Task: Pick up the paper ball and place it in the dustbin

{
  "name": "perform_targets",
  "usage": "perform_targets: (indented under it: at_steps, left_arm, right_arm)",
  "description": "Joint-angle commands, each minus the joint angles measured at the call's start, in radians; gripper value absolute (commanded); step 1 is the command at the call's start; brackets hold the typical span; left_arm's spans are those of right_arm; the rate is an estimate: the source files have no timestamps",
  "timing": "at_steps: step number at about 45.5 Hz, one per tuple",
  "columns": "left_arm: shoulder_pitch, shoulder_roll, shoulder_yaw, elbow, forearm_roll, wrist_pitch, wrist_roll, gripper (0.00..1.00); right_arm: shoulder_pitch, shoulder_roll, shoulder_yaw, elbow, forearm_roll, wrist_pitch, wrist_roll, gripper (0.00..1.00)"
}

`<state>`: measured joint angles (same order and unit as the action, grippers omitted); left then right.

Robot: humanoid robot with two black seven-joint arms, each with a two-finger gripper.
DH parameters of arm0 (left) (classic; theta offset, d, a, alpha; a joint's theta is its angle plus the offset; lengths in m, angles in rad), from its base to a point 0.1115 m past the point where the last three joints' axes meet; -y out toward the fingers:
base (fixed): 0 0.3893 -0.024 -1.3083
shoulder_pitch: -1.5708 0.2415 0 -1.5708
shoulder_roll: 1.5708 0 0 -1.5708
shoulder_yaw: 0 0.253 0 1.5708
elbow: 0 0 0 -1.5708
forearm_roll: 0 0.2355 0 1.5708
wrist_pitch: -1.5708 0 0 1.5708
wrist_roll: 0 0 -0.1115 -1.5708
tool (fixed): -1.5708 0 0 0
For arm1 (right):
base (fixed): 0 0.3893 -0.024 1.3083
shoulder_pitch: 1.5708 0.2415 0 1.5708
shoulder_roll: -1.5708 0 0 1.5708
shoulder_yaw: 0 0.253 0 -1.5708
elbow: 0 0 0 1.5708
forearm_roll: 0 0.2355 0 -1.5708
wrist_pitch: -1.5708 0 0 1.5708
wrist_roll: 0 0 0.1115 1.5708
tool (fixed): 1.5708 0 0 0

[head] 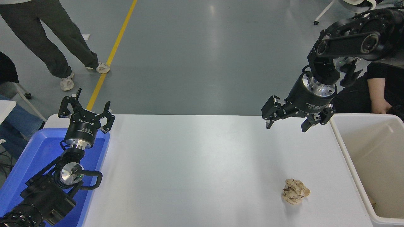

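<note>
A crumpled tan paper ball lies on the white table near its front right. The off-white dustbin stands just right of the table, its cream inside in view. My right gripper hangs open and empty above the table's far right edge, well behind the paper ball and left of the dustbin's near corner. At the lower left my left gripper stays parked over the blue tray, open and holding nothing.
A blue plastic tray sits at the table's left end under the left arm. A person's legs stand on the grey floor at the top left; another person sits at the far right behind the dustbin. A yellow floor line runs past the table.
</note>
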<state>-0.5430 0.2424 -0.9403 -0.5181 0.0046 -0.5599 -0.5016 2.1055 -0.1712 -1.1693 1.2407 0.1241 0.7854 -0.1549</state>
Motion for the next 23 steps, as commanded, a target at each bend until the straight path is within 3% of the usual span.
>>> perform_targets:
  at_steps: [1,23]
  left_arm:
    - [-0.002,0.0,0.0,0.0,0.0,0.0,0.001,0.98]
    - [-0.002,0.0,0.0,0.0,0.0,0.0,0.001,0.98]
  right_arm:
    - [-0.016,-0.001,-0.012,-0.018,0.005,0.0,0.0,1.0]
    - [-0.001,-0.014,0.002,-0.02,0.006,0.0,0.002,1.0]
